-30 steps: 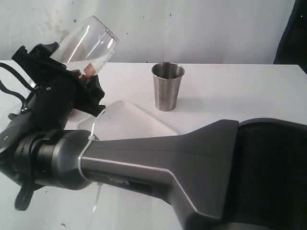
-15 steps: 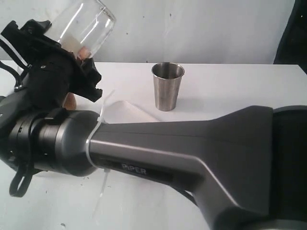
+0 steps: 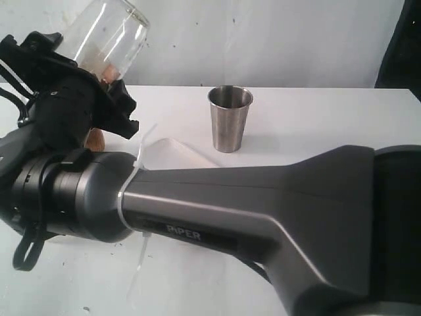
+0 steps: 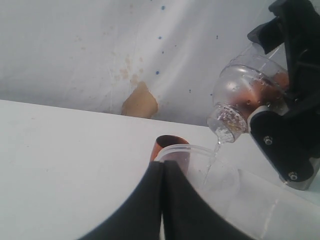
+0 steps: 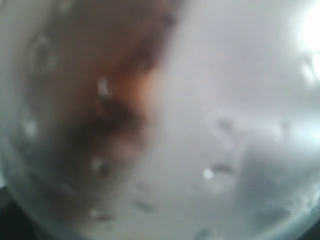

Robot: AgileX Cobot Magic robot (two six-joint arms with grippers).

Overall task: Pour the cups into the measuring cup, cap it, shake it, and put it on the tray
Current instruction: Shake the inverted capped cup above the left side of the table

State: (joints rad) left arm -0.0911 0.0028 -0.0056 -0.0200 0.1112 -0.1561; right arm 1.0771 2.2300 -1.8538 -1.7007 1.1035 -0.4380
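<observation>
My right gripper (image 3: 92,76) reaches across to the far left and is shut on the clear glass vessel (image 3: 112,36), held high and steeply tipped with something brownish inside. A thin stream of water (image 4: 216,148) falls from its lower end into a translucent plastic container (image 4: 200,148) below. The brown wooden cup (image 4: 169,144) stands just behind that container and peeks out under the gripper (image 3: 97,138). The steel tumbler (image 3: 229,118) stands upright mid-table. The white tray (image 3: 177,158) lies partly hidden under the right arm. My left gripper (image 4: 163,162) is shut and empty, close in front of the container.
The right arm's grey body (image 3: 263,210) fills the lower half of the exterior view and hides much of the table. A white wall (image 3: 276,39) with a brown patch (image 4: 140,102) closes off the far side.
The right gripper has lifted the clear glass vessel up and to the left and tipped it more steeply. The steel tumbler has not moved.
</observation>
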